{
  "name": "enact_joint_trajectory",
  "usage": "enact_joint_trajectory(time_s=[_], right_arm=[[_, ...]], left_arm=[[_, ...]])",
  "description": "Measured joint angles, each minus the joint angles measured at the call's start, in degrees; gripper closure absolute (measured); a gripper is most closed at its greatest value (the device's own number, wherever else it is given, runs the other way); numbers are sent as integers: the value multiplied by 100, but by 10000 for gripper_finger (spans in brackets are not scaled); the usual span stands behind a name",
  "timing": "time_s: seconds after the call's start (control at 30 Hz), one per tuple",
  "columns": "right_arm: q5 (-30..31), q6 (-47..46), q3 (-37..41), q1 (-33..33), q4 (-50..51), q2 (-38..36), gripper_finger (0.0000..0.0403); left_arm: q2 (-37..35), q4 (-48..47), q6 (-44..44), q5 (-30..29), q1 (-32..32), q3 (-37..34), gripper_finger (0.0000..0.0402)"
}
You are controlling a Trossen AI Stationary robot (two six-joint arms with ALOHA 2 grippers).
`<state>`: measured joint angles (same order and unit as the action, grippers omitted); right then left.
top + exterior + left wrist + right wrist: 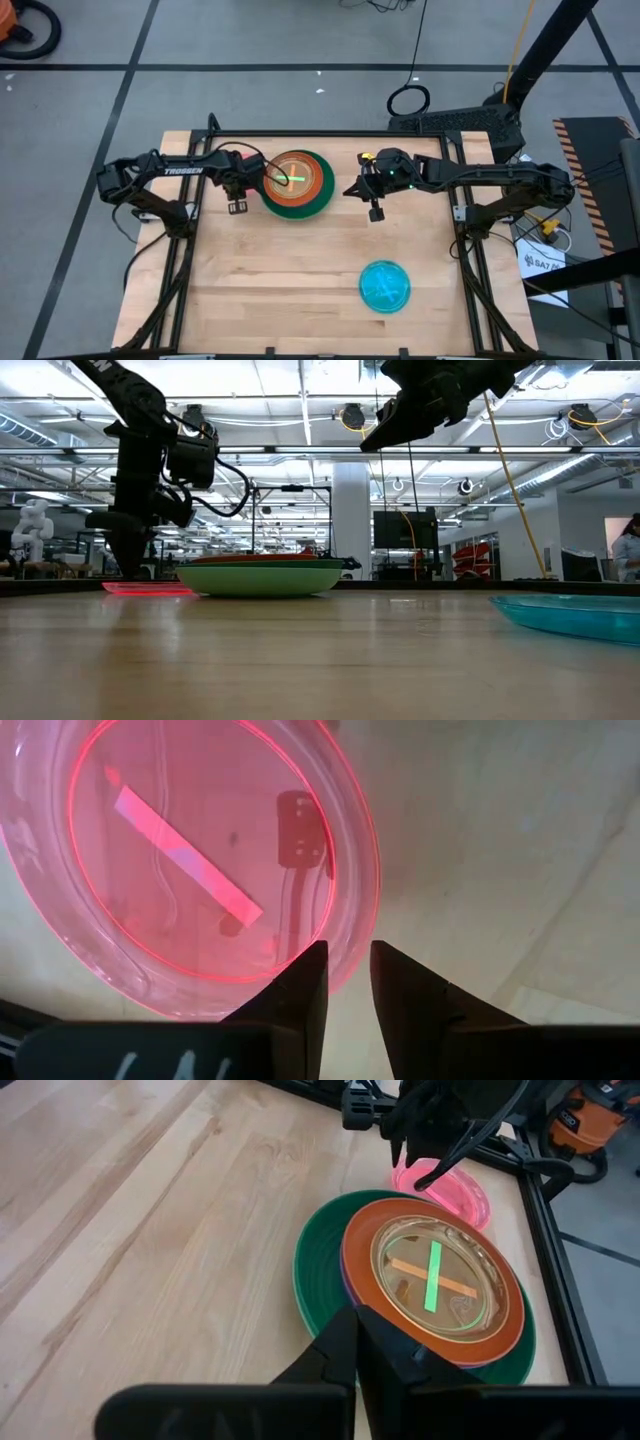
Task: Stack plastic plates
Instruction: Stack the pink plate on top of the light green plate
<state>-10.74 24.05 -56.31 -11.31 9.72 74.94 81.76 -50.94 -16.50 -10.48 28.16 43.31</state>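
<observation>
1. Plastic, glossy and round, the stack of plates (298, 184) sat at the far middle of my wooden table (290, 290): a wide dark green plate (320, 1260) at the bottom, a sliver of purple rim above it, then a red-orange plate (365, 1230), with a smaller clear-looking orange dish (440, 1270) nested on top.
2. From table height the stack read as a shallow light green bowl shape with a thin red edge over it.
3. I saw a translucent pink plate (200, 860) lying on the table just beside the stack, on the left arm's side, its rim glowing bright against the pale wood.
4. My left gripper (347, 975) stood low at that pink plate's edge, its two dark wedge-shaped fingers a narrow gap apart; one finger overlapped the rim, but I could not tell whether they actually pinched it.
5. A translucent blue plate (385, 286) lay alone toward the near right of the table, well apart from the stack.
6. My right gripper (356, 1342) hung in the air to the right of the stack, its fingers pressed together on nothing.
7. Smooth light planks with visible grain made up the tabletop, framed by black metal rails (470, 270).
</observation>
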Motion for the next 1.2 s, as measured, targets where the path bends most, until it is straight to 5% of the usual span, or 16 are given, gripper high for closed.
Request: enact_joint_trajectory(time_s=[0.3,0.8,1.2], right_arm=[[0,-28,-4,0,2,0,401],[0,-42,-4,-1,7,0,397],[-2,-87,-4,-2,44,0,397]], left_arm=[[0,93,-25,-4,22,0,393],[0,194,125,44,20,0,239],[0,541,218,151,20,0,227]])
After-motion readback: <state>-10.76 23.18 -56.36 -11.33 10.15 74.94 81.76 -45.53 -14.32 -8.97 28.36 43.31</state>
